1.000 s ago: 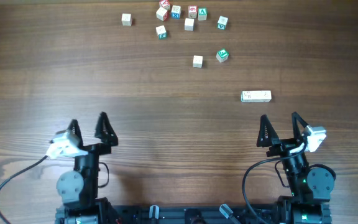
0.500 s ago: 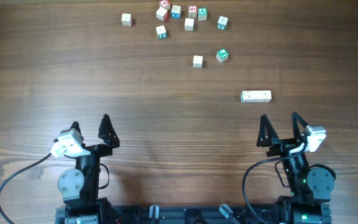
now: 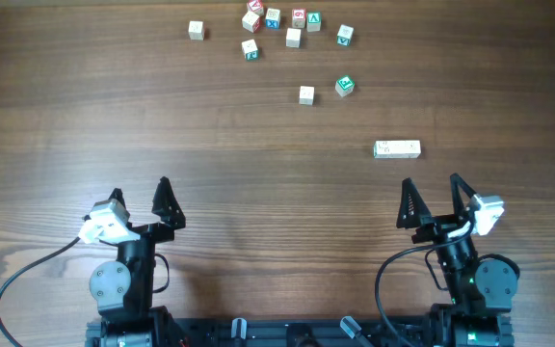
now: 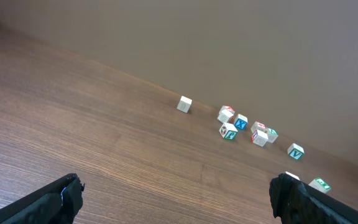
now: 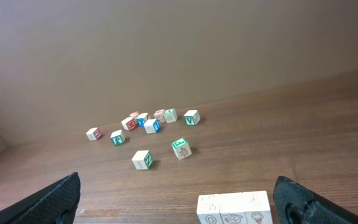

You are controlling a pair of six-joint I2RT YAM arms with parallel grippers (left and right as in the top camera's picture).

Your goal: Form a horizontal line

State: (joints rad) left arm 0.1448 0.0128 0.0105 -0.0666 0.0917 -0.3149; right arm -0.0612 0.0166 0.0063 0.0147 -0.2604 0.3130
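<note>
Right gripper [image 3: 433, 181] hangs spread, horizontal line [image 3: 397, 148] just ahead.

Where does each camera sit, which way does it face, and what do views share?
Overhead: above the table, looking straight down; left arm and right arm at the bottom edge, jaws open toward the scattered cubes.
Left wrist: low on the left arm, facing forward across the table to the wall; jaw tips in the bottom corners.
Right wrist: low on the right arm, facing forward; jaw tips in the bottom corners, three-cube bar just ahead.
Shared: overhead and right wrist both show the bar; all three show the scattered cubes.
</note>
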